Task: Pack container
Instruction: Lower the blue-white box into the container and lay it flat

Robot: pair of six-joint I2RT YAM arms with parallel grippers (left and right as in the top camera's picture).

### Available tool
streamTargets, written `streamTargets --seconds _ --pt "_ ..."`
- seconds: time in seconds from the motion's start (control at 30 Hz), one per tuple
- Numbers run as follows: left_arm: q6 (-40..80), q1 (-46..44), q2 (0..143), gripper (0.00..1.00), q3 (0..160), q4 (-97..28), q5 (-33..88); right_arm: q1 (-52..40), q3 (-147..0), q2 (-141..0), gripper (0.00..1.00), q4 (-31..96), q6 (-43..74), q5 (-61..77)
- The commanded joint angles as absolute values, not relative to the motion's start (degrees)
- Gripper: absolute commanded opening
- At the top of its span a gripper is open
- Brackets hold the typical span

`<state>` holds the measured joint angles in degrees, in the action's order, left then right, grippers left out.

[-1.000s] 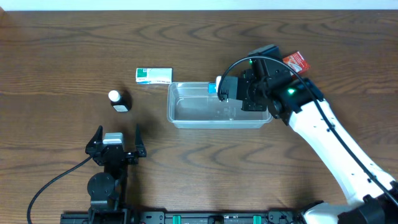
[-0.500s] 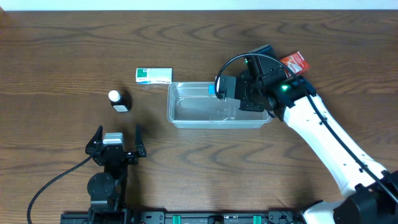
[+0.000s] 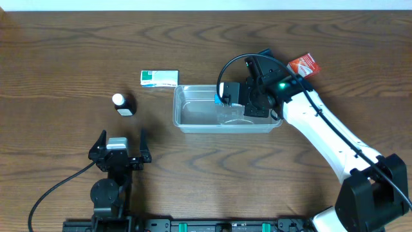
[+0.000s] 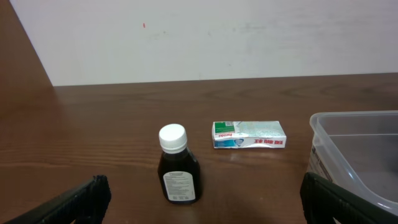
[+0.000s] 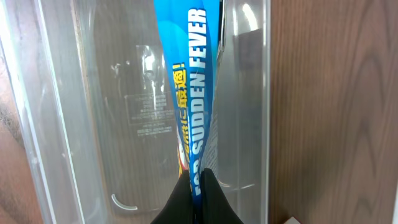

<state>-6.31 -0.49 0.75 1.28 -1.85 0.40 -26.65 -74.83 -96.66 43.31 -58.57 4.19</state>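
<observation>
- Container [image 3: 225, 109] sits mid-worktop [image 3: 64, 51], long side running L–R. It's clear plastic w/ rounded corners and a rim.
- R tool [image 3: 224, 98] is over the container's far long wall, roughly at its middle, w/ the R arm reaching in from the right.
- R tool is clamped on a blue packet [image 3: 219, 98]. In the R wrist view the 2 dark fingertips [image 5: 186, 202] pinch together on its bottom edge.
- Blue packet [image 5: 189, 81] shows edge-on there, w/ white print reading "FOR SUDDEN FEVER", and hangs inside the container [image 5: 93, 124] close to 1 long wall. Can't tell if it touches the floor of the tub.
- Only a moulded mark and glare show on the container's floor around the packet.
- L tool [image 3: 122, 133] is near the front edge, well apart from the container, w/ its fingers [image 4: 74, 199] spread wide and nothing btwn them.
- Dark bottle [image 3: 123, 104] w/ a white cap stands upright to the left of the container, apart from it. In the L wrist view the bottle [image 4: 179, 168] is straight ahead of the L tool.
- Green-and-white box [image 3: 159, 78] lies flat just beyond the container's far-left corner. From the L wrist view the box [image 4: 250, 135] is btwn the bottle and the container [image 4: 357, 155], further back.
- Red packet [image 3: 304, 64] lies past the container's right end, partly hidden by the R arm.
</observation>
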Motion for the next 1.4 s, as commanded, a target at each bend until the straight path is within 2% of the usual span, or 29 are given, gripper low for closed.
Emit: streamTargets --seconds 0.0,0.17,0.2,0.27,0.37,1.07,1.17,1.23,1.3,1.37 --pt "-7.3 -0.7 0.7 0.98 0.2 -4.1 -1.3 -27.2 -74.6 -97.1 0.01 43.0 -57.7 5.0" --pt "-7.3 -0.7 0.7 0.98 0.2 -4.1 -1.3 -27.2 -74.6 -97.5 0.01 42.9 -57.7 5.0" --pt "-7.3 -0.7 0.7 0.98 0.2 -4.1 -1.3 -27.2 -74.6 -97.5 0.04 42.8 -57.7 5.0" --pt "-7.3 -0.7 0.7 0.98 0.2 -4.1 -1.3 -27.2 -74.6 -97.5 0.19 42.5 -57.7 5.0" --pt "-7.3 -0.7 0.7 0.98 0.2 -4.1 -1.3 -27.2 -74.6 -97.5 0.24 42.2 -57.7 5.0" --pt "-7.3 -0.7 0.7 0.98 0.2 -4.1 -1.3 -27.2 -74.6 -97.5 0.33 42.3 -55.6 8.1" --pt "-7.3 -0.7 0.7 0.98 0.2 -4.1 -1.3 -27.2 -74.6 -97.5 0.45 43.1 -51.7 10.6" --pt "-7.3 -0.7 0.7 0.98 0.2 -4.1 -1.3 -27.2 -74.6 -97.5 0.57 43.5 -45.9 13.7" --pt "-7.3 -0.7 0.7 0.98 0.2 -4.1 -1.3 -27.2 -74.6 -97.5 0.99 43.5 -39.4 14.6" --pt "-7.3 -0.7 0.7 0.98 0.2 -4.1 -1.3 -27.2 -74.6 -97.5 0.99 43.5 -35.7 14.6"
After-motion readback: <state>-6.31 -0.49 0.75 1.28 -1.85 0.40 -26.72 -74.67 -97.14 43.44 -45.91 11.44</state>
